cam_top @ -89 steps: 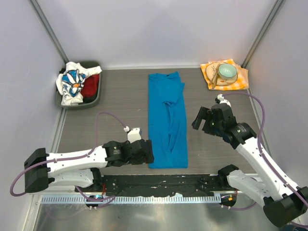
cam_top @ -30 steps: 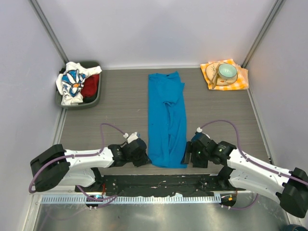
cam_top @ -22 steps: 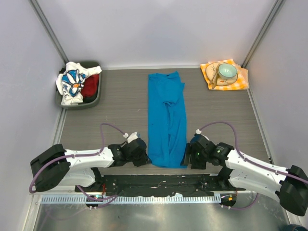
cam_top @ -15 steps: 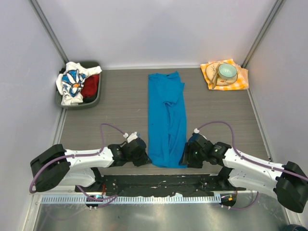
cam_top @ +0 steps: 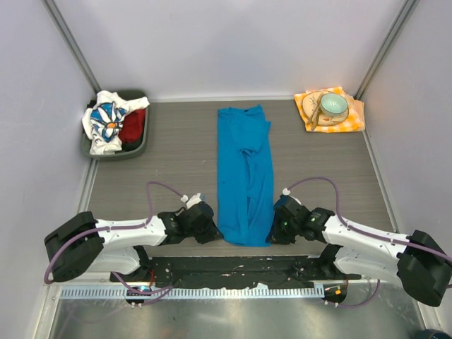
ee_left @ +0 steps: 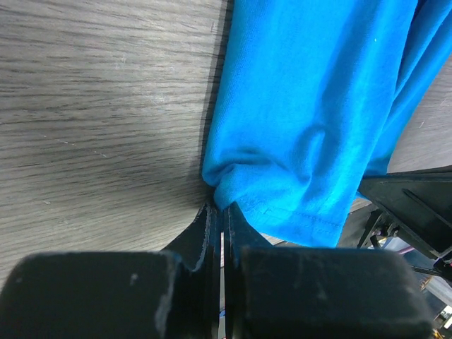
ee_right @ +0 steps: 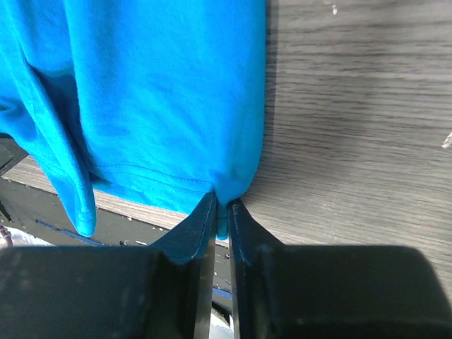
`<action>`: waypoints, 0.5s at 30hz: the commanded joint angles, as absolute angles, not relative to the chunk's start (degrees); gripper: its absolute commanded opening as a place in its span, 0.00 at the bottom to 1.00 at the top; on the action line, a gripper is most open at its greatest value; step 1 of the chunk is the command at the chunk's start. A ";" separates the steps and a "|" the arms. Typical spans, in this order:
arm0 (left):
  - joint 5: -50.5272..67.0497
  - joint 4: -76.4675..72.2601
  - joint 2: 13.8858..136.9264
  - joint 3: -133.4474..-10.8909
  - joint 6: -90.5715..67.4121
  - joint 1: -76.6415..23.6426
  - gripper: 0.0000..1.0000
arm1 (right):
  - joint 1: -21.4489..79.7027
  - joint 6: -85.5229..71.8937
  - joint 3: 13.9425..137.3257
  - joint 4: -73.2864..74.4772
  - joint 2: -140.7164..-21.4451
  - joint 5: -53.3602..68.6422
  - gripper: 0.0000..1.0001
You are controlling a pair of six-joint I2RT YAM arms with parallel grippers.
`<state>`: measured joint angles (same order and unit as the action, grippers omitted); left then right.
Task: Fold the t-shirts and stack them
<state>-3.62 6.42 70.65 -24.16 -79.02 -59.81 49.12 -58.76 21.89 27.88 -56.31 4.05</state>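
Note:
The bright blue t-shirt (cam_top: 244, 176) lies as a long narrow strip down the middle of the table. My left gripper (cam_top: 212, 229) is shut on its near left corner; in the left wrist view the cloth (ee_left: 304, 106) bunches right at the closed fingertips of that gripper (ee_left: 221, 208). My right gripper (cam_top: 274, 229) is shut on the near right corner, with a fold of blue cloth (ee_right: 162, 92) pinched in the right gripper (ee_right: 222, 205). The daisy-print t-shirt (cam_top: 104, 120) and the red t-shirt (cam_top: 133, 126) sit crumpled in the bin.
A dark green bin (cam_top: 141, 150) stands at the back left. At the back right, an orange-and-white checked napkin (cam_top: 355, 116) carries a plate and a teal bowl (cam_top: 333, 106). A black strip (cam_top: 233, 267) runs along the near table edge.
My right gripper slid left onto the blue t-shirt's near right corner and closed on it. The left gripper closed on the left corner.

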 commanded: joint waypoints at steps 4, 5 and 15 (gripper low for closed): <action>-5.01 11.42 71.72 -24.25 -76.73 -59.24 0.00 | 49.66 -56.08 22.94 28.65 -59.85 0.26 0.01; -5.18 12.64 71.46 -24.78 -76.55 -59.24 0.00 | 49.92 -55.99 23.11 29.00 -59.68 0.18 0.01; -7.55 19.41 61.00 -24.25 -78.22 -60.82 0.00 | 53.96 -57.39 28.38 36.20 -52.74 -5.36 0.01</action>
